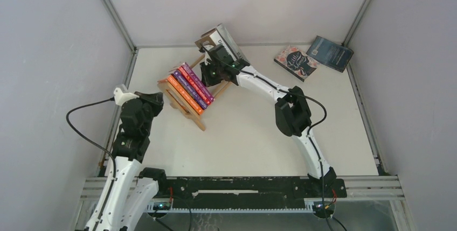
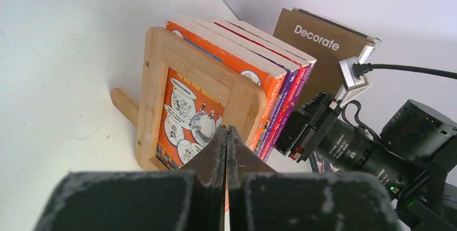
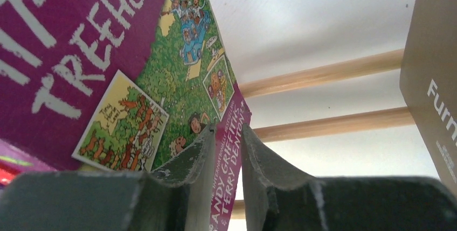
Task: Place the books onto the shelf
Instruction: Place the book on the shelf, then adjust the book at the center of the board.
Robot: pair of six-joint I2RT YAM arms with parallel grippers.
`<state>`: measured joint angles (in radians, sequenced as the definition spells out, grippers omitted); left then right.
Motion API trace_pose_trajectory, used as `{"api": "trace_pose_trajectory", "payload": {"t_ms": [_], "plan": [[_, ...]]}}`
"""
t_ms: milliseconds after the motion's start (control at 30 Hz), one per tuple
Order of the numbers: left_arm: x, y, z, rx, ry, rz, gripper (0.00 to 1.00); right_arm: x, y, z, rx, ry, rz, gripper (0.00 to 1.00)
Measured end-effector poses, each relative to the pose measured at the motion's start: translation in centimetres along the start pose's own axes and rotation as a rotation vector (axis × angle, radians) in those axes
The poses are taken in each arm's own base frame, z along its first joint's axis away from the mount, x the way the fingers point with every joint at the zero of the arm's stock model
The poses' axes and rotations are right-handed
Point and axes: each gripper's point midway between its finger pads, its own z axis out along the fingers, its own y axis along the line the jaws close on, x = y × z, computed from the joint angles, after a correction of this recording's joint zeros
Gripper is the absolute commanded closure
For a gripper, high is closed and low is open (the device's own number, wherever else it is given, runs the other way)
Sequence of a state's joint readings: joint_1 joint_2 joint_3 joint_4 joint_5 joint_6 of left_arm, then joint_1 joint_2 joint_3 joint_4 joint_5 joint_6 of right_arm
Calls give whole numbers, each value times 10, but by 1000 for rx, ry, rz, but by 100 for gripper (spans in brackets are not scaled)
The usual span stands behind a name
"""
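Observation:
The wooden shelf (image 1: 185, 109) holds several books (image 1: 189, 86) standing in a row, orange, red and purple. A thick brown book (image 1: 214, 37) titled "Decorate" (image 2: 318, 36) leans at the shelf's far end. My right gripper (image 1: 208, 72) sits between that book and the row. Its jaws (image 3: 227, 130) stand slightly apart with nothing pinched; the purple illustrated book (image 3: 81, 42) shows just beyond them, the brown book (image 3: 431, 53) at right, and the shelf's rails (image 3: 323, 72) behind. My left gripper (image 2: 227, 130) is shut and empty, just short of the shelf's end frame (image 2: 156, 80) and the orange book (image 2: 188, 112).
Two more books lie flat at the back right: a dark floral one (image 1: 295, 62) and a dark blue one (image 1: 330, 53). Grey walls close in the table on three sides. The right arm's wrist camera (image 2: 345, 145) is near the shelf in the left wrist view.

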<state>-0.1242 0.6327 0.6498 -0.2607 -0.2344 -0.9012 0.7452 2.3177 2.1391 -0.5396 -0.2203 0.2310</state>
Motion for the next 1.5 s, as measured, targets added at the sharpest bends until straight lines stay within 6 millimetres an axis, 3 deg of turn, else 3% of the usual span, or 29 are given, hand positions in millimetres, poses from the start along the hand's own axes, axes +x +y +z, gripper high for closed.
{"api": "trace_pose_trajectory", "payload": {"t_ms": [267, 800, 967, 1233, 1400, 1500], "plan": [[-4, 0, -13, 10, -16, -21, 100, 9, 1, -19, 34, 1, -24, 66], [-4, 2, -26, 13, -16, -35, 100, -5, 9, -68, 72, -62, -40, 62], [-4, -3, -29, 34, -15, -36, 79, -9, 14, -91, 81, -88, -48, 58], [14, -36, -36, 154, 31, 7, 30, -23, 8, -157, 97, -192, -31, 45], [38, -52, -34, 189, 92, 81, 10, -39, -10, -195, 130, -289, 13, 34], [39, -61, -32, 197, 101, 112, 2, -45, -26, -209, 179, -331, 44, 30]]}}
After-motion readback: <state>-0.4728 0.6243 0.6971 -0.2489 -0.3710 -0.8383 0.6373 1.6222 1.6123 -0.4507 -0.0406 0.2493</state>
